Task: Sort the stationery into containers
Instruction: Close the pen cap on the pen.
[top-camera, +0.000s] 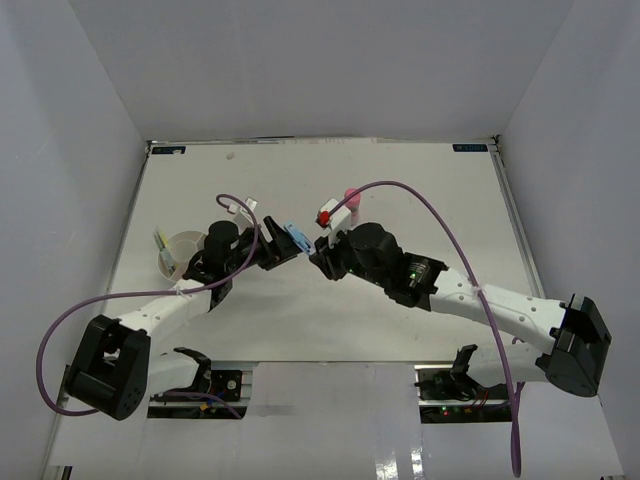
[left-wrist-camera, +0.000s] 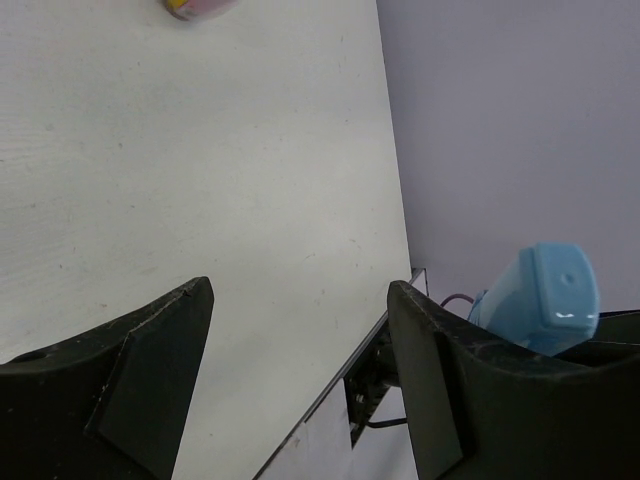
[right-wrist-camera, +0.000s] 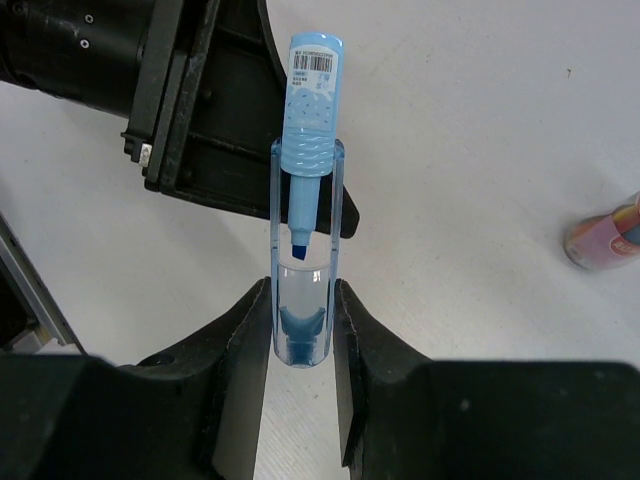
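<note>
Two hands meet over the middle of the white table (top-camera: 420, 190). My right hand (right-wrist-camera: 300, 300) is pinched tight on a light blue plastic pen with a clear cap (right-wrist-camera: 308, 110), gripping the cap end. My left hand (left-wrist-camera: 298, 290) is spread wide, nothing between its fingers, and the pen's blue end pokes out just beside one finger. A small round white bowl (top-camera: 180, 237) sits left of it.
</note>
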